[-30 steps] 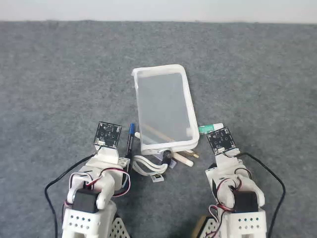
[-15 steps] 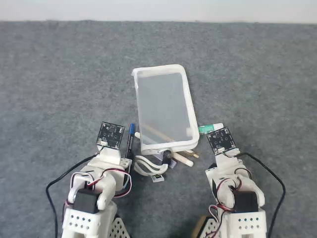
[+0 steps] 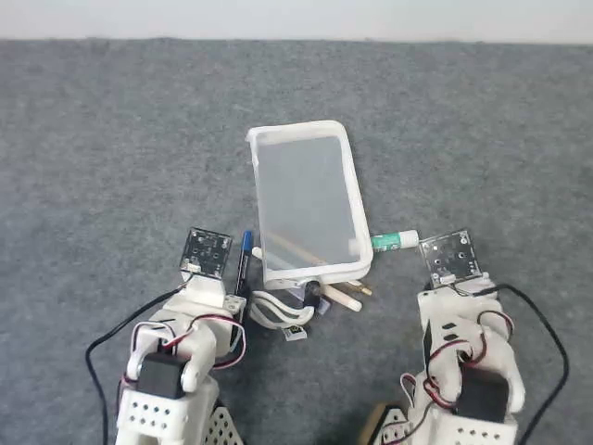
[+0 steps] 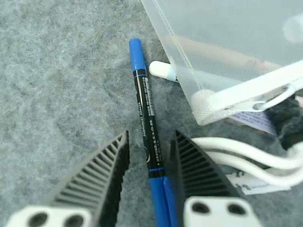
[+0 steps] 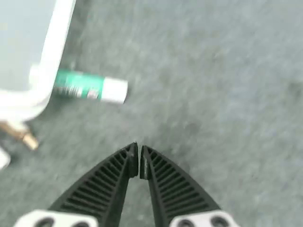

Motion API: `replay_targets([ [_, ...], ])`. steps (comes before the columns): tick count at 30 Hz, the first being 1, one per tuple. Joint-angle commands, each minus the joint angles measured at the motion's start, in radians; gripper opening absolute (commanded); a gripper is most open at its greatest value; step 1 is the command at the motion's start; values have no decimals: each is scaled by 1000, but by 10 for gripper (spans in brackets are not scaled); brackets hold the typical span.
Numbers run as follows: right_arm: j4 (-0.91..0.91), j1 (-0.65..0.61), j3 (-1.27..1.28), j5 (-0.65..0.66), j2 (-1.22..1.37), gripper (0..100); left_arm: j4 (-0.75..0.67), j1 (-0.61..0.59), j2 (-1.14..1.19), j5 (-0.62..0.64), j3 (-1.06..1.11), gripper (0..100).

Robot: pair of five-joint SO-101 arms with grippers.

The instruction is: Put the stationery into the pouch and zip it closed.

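- Right arm has been swung out toward the right of the high view since a second ago; the left arm has barely shifted.
- Right gripper is seen clenched on nothing, over bare mat.
- Green-and-white tube is left lying right of centre, its end just beside the pouch rim.
- Left gripper is released, jaws set either side of the blue pen, which is not yet gripped.
- Pen is placed left of the pouch's lower corner, flat on the mat, close beside the rim.
- Pouch is laid mid-frame with the zip end toward the arms; how wide the mouth gapes cannot be told.
- White cable and a wooden stick are crowded at that end.
- Step judged: pen pickup. The pen sits nearer one jaw, so the grip should be centred first, then closed on the barrel.
- Lift should be kept clear of the cable; tip-first entry at the mouth is advised.
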Motion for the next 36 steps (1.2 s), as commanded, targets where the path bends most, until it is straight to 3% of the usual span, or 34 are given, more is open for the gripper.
replay_targets([
  [1, -50, 12, -107, 17, -12, 6, -63, -78, -21, -12, -39, 137],
  [5, -31, -13, -204, 17, -12, 6, -94, -138, -21, -12, -41, 137],
  [10, 58, -151, -345, 9, 10, 6, -95, -140, -21, -12, -41, 137],
  [17, 110, -352, -565, -55, 346, 6, -95, -143, -21, -12, -41, 137],
  [21, 127, -501, -657, -141, 562, 18, -95, -143, -21, -12, -41, 137],
  [27, 117, -662, -681, -384, 765, 194, -95, -144, -21, -12, -39, 137],
  [31, 77, -757, -683, -488, 874, 164, -95, -144, -21, -12, -39, 137],
  [36, -36, -788, -683, -586, 1013, 111, -95, -144, -21, -12, -38, 137],
])
